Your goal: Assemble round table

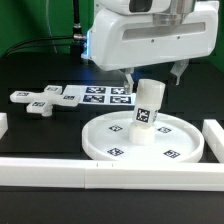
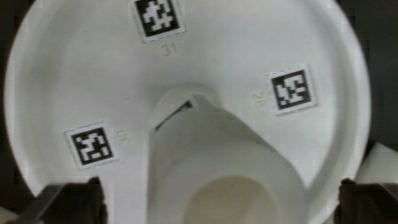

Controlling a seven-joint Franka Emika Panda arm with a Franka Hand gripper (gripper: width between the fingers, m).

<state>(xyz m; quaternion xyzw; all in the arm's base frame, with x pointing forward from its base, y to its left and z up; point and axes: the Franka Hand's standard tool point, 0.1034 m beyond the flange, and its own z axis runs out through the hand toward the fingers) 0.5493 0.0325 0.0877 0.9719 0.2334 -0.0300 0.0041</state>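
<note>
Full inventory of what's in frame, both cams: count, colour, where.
rimmed disc: 1, white with markers, on table near front
cylindrical post: 1, white, slightly tilted at disc centre
cross-shaped foot: 1, white, on table at the exterior view's left
marker board: 1, white, flat behind disc
border bars: 3 visible, white, along table edges
table: 1, black
pincer: 1, dark fingers, open, straddling post top

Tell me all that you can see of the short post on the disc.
The post is a short white cylinder, plastic by its look, with a black-and-white marker on its side. It stands at the middle of the disc, leaning a little, its lower end on it. The open gripper hangs just above it, seemingly not touching.
</note>
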